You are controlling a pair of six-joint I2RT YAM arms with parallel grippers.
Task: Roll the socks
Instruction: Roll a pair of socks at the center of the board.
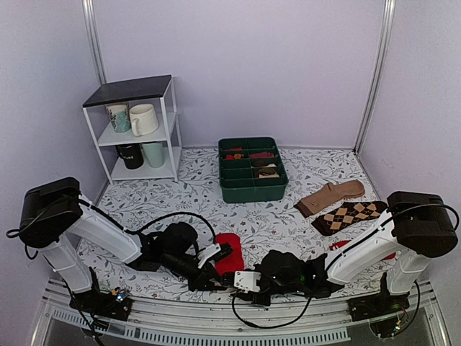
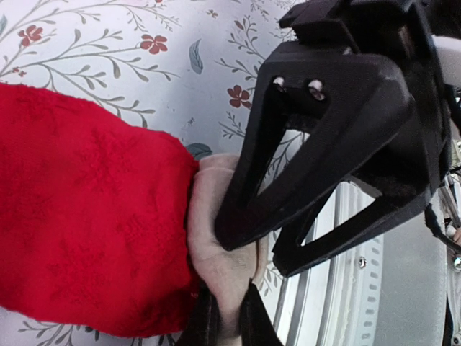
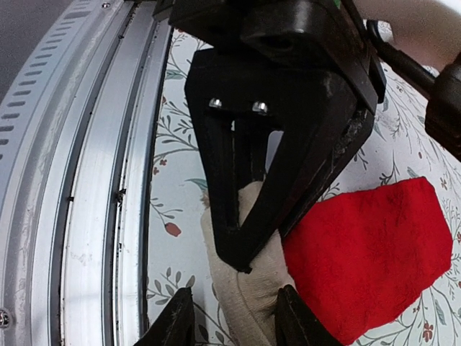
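Checking in on the sock roll: barely started, I'd say. The socks (image 2: 86, 216) are at 6 o'clock on the tabletop (image 1: 180, 184), right by the near edge. The red part lies spread flat, with no turn of a roll in it that I can see. Can't tell whether it's one sock or both stacked.

Left gripper (image 2: 230, 328) is clamped on the beige end (image 2: 216, 245), which is the end pointing toward 6. Right gripper (image 3: 234, 321) sits at that same end from the 3 o'clock side. Its jaws straddle the beige, one finger touching and a sliver of tabletop showing beside the other, so no pinch there yet.

What's left, by my guess: get that second grip, then wind the beige end over toward 12 along the whole red length. Basically all of it.
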